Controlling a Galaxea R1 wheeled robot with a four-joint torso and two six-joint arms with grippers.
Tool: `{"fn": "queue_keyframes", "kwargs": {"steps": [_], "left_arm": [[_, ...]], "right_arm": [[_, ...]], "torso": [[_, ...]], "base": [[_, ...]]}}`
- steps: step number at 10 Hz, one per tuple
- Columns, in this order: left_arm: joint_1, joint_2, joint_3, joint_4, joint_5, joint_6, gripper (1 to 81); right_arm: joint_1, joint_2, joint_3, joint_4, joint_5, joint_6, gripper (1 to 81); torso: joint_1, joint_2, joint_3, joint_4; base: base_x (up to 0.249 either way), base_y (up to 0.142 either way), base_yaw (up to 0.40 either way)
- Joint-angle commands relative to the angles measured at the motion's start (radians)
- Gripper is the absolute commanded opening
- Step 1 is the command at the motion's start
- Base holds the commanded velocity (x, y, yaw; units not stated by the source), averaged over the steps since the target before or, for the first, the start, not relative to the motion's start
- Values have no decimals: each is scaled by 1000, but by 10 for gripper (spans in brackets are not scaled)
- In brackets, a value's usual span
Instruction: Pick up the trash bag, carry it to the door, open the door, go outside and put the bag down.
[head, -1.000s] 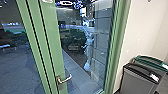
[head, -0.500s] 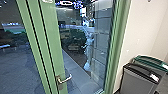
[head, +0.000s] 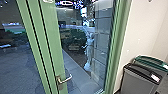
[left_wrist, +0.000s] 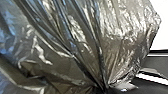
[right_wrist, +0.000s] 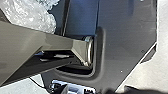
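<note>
So, starting on the left: the trash bag (left_wrist: 75, 37) is right up close to the left wrist camera, all shiny dark plastic, its creases running together into a tight bunch. I honestly can't tell if the left tool is open, closed or gripping that bunch. Over to the head view, and the far left is bluish paving (head: 15, 70) seen through glass, with dark greenery beyond. Next come the green uprights of the door (head: 51, 37), leaning a bit in the wide-angle view, with a metal lever handle (head: 65, 79) low down on them. Past that, through more glass, there's a shrub (head: 75, 38), a strip of paler slabs, then a whitish upright figure (head: 88, 50) (looks like a statue to me, kinda fancy) near a panelled grey wall (head: 102, 37). A green frame post (head: 118, 42) stands between that and the plain cream wall (head: 142, 27). Lower right you get two bins: a grey one with a black lid (head: 142, 72) in front, and a green-lidded one (head: 150, 60) just behind. Last up, the right wrist view has crinkly, shiny clear plastic (right_wrist: 32, 15) near the robot's dark body. Can't tell whether the right tool is open or closed either.
</note>
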Motion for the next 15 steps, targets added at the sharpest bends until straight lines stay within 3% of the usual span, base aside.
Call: {"fn": "queue_keyframes", "kwargs": {"steps": [1,4,8,15], "left_arm": [[-50,2,5,4,64,3,10],[-46,-19,28,-1,63,5,10],[-39,-119,176,-4,63,5,10],[-38,-131,185,1,66,5,10]], "right_arm": [[36,13,10,-7,-61,-6,811],[34,-6,39,-7,-61,-11,811],[28,-139,244,-8,-61,-12,811],[20,-158,260,-16,-61,-15,811]], "torso": [[0,0,0,0],[0,0,0,0],[0,0,0,0],[0,0,0,0]], "base": [[0,0,302],[0,0,305],[0,0,305],[0,0,306]]}}
